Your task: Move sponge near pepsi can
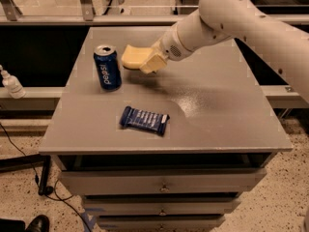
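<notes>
The dark blue pepsi can (107, 67) stands upright on the left part of the grey table (212, 105). My gripper (148, 62) comes in from the upper right on a white arm. It is letting go of the pale yellow sponge (133, 56) just above the table. The sponge's left end is a short gap to the right of the can's top.
A flat dark blue snack-bar wrapper (144, 120) lies near the table's front middle. A white bottle (10, 83) stands on a lower ledge at the far left. The table has drawers below its front edge.
</notes>
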Robot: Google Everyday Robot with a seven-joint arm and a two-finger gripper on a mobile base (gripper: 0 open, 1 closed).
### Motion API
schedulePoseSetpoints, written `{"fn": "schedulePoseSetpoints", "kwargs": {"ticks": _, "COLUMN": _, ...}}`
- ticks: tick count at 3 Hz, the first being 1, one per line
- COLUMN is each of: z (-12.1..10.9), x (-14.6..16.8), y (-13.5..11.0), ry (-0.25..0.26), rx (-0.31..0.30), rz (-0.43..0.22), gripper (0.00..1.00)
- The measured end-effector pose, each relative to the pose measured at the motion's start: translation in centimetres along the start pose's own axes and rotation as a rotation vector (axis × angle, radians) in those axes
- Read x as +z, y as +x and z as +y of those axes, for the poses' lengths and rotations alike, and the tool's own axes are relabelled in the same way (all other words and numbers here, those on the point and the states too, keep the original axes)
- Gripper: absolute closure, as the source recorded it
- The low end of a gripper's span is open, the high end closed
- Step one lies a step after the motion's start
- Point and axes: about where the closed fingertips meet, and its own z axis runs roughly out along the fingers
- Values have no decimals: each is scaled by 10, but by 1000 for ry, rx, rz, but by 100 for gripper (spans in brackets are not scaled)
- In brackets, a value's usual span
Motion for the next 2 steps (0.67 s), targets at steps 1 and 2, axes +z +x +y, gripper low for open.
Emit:
{"fn": "schedulePoseSetpoints", "kwargs": {"ticks": 1, "z": 3, "x": 4, "y": -2, "ry": -10, "rx": -1, "rz": -2, "gripper": 0}}
{"fn": "schedulePoseSetpoints", "kwargs": {"ticks": 2, "z": 4, "x": 5, "y": -2, "ry": -12, "rx": 0, "rz": -2, "gripper": 0}}
